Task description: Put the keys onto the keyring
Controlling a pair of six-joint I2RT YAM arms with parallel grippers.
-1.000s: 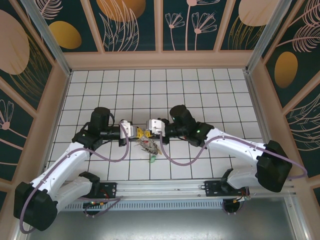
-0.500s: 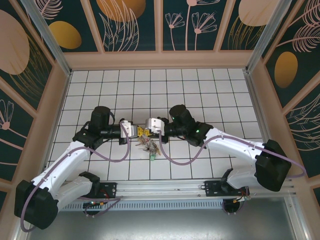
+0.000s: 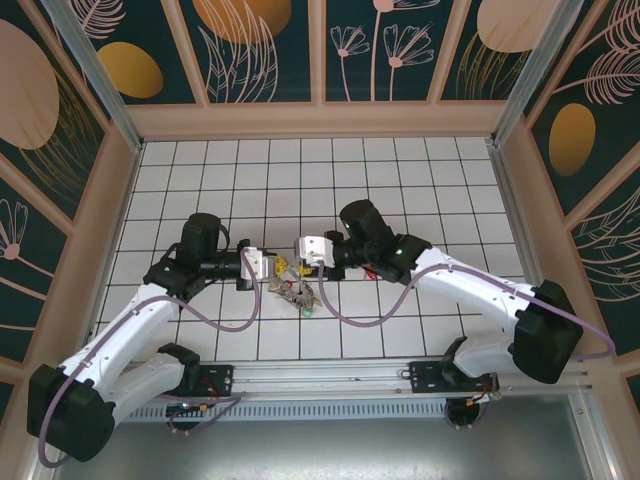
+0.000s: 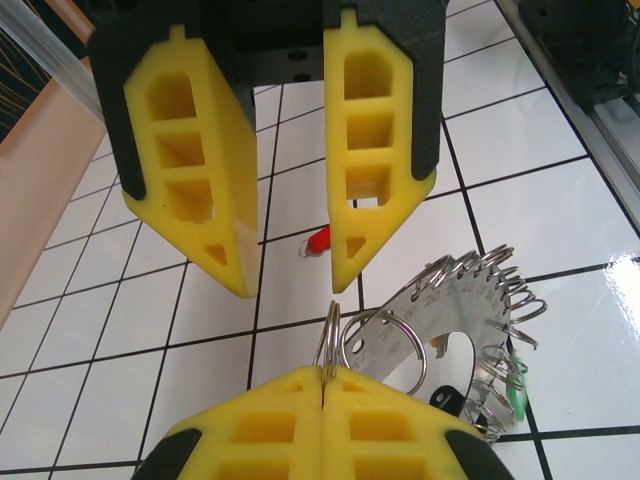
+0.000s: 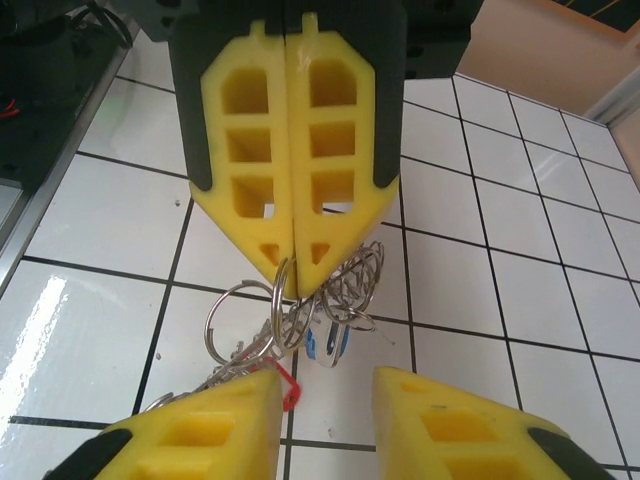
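My left gripper (image 4: 325, 372) is shut on the edge of the keyring (image 4: 330, 335), a thin silvery wire ring standing upright between its yellow fingertips. A bunch of rings, a silvery metal plate (image 4: 470, 320) and the keys (image 3: 297, 293) hang from it just above the tiles. A blue key head (image 5: 325, 340) and a red one (image 5: 290, 385) show in the right wrist view, a green one (image 3: 305, 311) from above. My right gripper (image 5: 325, 400) faces the left gripper (image 5: 292, 275) tip to tip and stands open, with the bunch just ahead of its fingers.
The white tiled floor (image 3: 420, 190) spreads behind and to both sides of the grippers. Patterned walls close the cell on three sides. A metal rail (image 3: 330, 375) with the arm bases runs along the near edge.
My right gripper has gone from shut to open and drawn back slightly from the bunch. The left gripper has kept its hold on the keyring and barely moved.
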